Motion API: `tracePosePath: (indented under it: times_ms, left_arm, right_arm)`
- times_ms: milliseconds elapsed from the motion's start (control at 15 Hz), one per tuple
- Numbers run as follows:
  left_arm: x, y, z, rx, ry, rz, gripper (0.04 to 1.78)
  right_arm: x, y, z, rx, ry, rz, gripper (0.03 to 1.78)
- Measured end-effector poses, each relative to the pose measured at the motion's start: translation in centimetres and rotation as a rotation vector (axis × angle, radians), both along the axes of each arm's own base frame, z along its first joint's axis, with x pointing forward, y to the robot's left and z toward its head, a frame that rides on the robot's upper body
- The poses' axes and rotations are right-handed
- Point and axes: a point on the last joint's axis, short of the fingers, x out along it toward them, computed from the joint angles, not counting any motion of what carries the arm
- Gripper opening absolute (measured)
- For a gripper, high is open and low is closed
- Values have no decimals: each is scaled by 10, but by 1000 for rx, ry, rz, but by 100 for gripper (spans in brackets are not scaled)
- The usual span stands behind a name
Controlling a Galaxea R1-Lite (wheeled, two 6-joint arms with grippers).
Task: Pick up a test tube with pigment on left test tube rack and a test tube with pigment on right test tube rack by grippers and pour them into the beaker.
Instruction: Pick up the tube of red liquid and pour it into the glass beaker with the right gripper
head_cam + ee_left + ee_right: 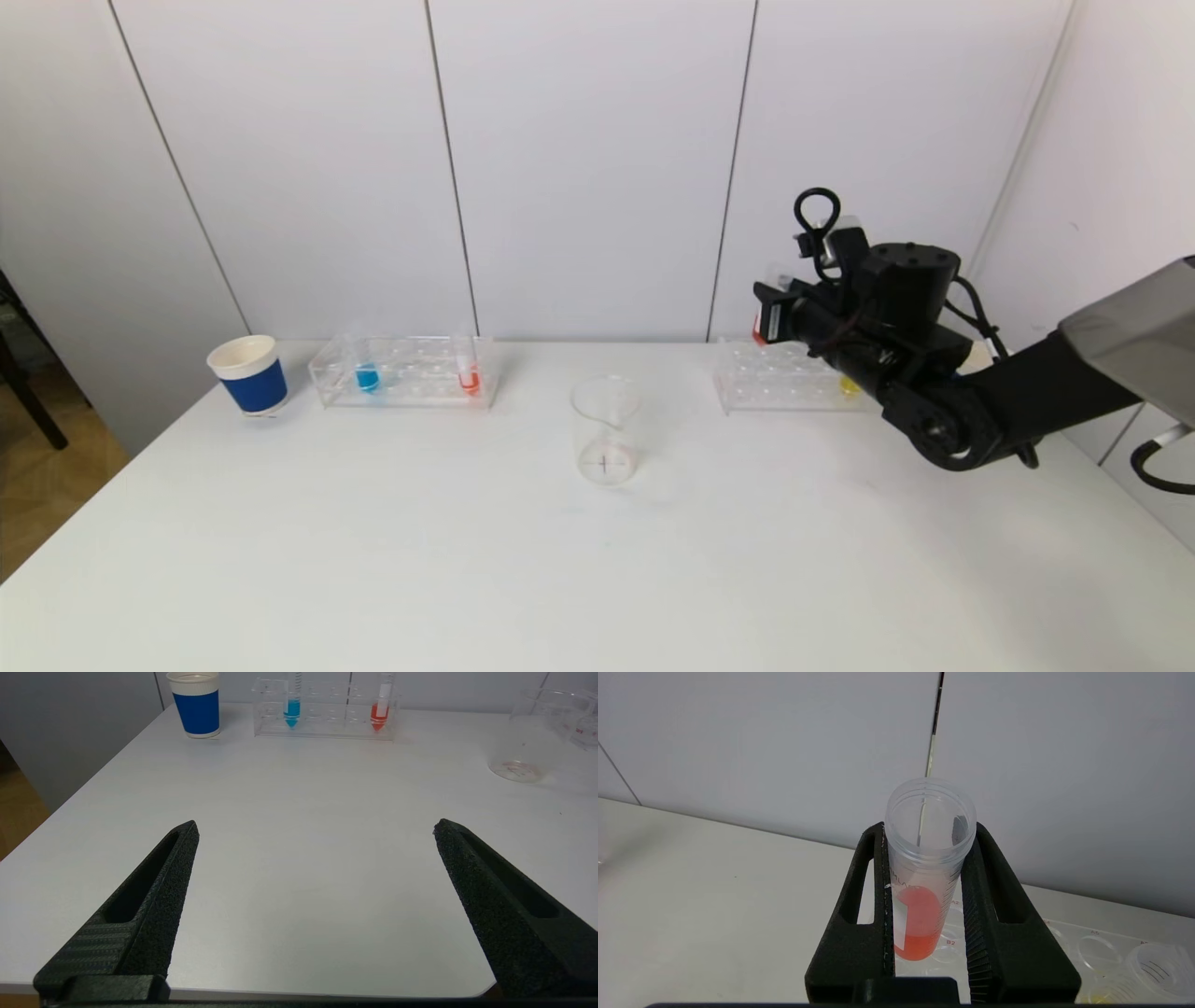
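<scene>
The red test tube [924,891] is clamped between the fingers of the right gripper [924,877], lifted clear of the right test tube rack [780,378], which sits right of centre in the head view. In the right wrist view the tube stands close to upright with its open mouth uppermost and the red pigment pooled at its bottom, a hold that keeps the liquid from spilling while it is carried. A tube with yellow pigment [850,384] remains in that rack, partly hidden behind the arm.

The beaker [607,429] stands at the middle of the table [597,579], between the two racks, so either arm can reach it; it looks empty, so no pouring appears done yet. The right gripper is well apart from it, up and to the right in the head view.

The left test tube rack [406,373], left of centre, holds a blue tube [367,373] and a second red tube [469,373]. A blue and white paper cup [248,375] stands just beside it, further left.

The left gripper [315,830] shows only in its own wrist view, fingers spread wide and holding nothing, low over the near table edge, far from its rack. It seems to be waiting its turn.
</scene>
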Motion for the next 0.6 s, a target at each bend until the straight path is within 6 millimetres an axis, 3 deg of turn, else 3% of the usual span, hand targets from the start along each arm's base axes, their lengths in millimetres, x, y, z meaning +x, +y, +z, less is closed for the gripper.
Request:
tracePosePath:
  times_ms: [600]
  left_arm:
    - [0, 0, 0, 0, 0, 0, 176]
  right_arm:
    - [-37, -11, 68, -19, 2, 17, 48]
